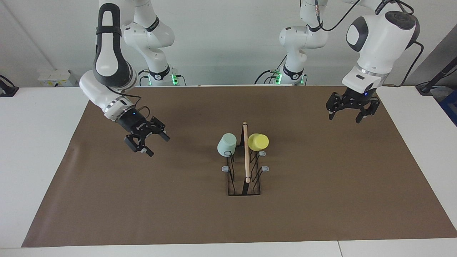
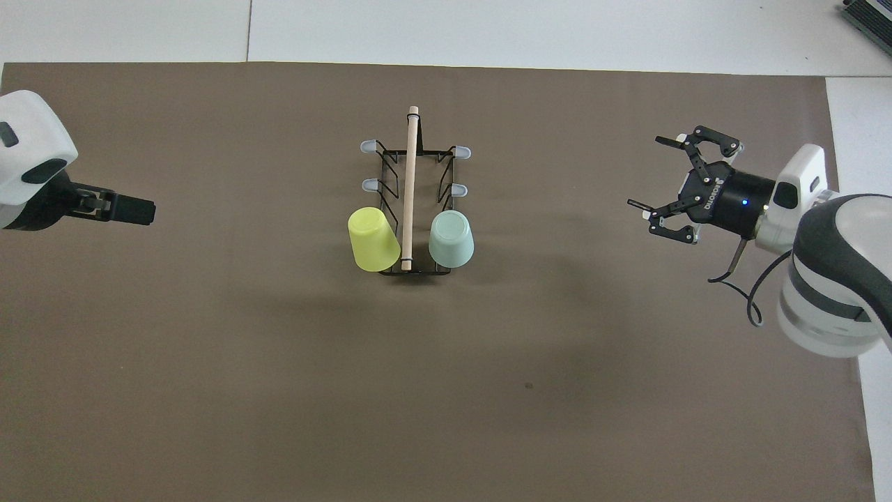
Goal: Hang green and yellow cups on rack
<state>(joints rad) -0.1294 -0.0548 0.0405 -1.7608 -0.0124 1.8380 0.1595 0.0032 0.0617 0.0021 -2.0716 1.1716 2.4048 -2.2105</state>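
Facing view, read from the right arm's end of the table to the left arm's. Right gripper (image 1: 147,140): raised over bare mat (image 1: 107,200), well apart from the rack, fingers spread wide and holding nothing; it hangs tilted toward the rack's side, as suits a sideways reach to a prong. Green cup (image 1: 226,144): upturned over a prong on the rack's side toward the right arm, in the pair nearest the robots; it leans outward because the prong inside it slopes up and away from the rod, and that slope is judged to be what keeps it from sliding off. Rack (image 1: 246,162): stands mid-mat with its wooden rod running away from the robots; the visible grey-tipped prongs (image 1: 265,168) farther from the robots are bare. Yellow cup (image 1: 257,141): hung likewise on the matching prong on the side toward the left arm, just beside the rod and level with the green cup, so the load sits balanced across the stand. Left gripper (image 1: 345,116): raised over the mat's edge at its own end, fingers wide apart and empty. Both cups being hung, the task is judged complete, and both arms stand clear of the rack
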